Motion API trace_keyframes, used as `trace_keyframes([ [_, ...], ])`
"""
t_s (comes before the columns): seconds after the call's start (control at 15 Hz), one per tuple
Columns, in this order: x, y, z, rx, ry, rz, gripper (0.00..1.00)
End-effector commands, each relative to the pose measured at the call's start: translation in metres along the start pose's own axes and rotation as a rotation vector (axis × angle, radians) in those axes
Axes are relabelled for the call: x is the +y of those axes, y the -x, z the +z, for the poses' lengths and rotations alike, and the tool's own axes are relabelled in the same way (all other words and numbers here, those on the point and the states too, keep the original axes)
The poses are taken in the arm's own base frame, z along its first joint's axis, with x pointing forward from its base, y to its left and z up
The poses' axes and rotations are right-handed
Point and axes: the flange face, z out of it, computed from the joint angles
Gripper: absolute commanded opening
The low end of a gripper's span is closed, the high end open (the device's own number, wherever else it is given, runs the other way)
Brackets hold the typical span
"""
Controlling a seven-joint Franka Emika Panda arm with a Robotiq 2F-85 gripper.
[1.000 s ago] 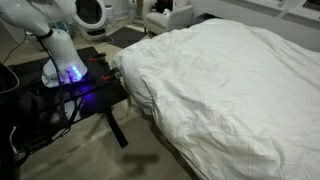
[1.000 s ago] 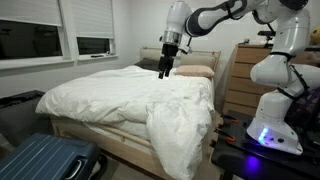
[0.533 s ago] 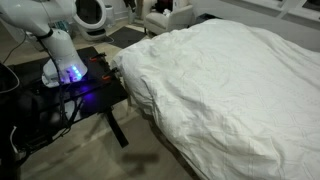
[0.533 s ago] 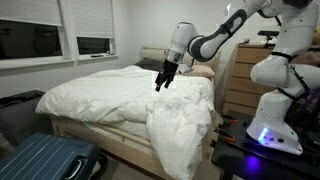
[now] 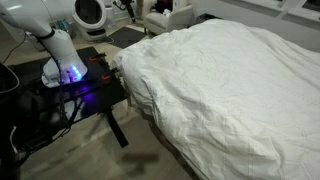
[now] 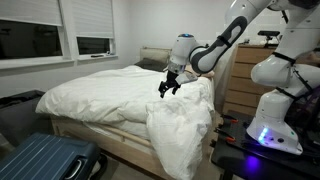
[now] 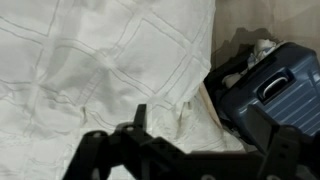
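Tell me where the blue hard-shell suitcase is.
In an exterior view, the blue hard-shell suitcase lies on the floor, lower left, beside the wooden bed frame.

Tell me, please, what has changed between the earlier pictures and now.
In an exterior view, the claw swung lower and to the right in the picture, and now hangs open high above the white duvet near its side edge. It took hold of nothing. The duvet, the blue suitcase and the robot base stayed as they were.
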Motion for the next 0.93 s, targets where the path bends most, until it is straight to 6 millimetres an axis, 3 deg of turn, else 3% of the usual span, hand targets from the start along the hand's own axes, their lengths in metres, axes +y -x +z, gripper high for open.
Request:
trace_keyframes([
  [0.0,0.013,0.008,0.013,0.016,0.038,0.085,1.0],
  [0.47,0.031,0.029,0.038,0.048,0.018,0.072,1.0],
  [0.87,0.039,0.031,0.056,0.124,0.003,0.046,1.0],
])
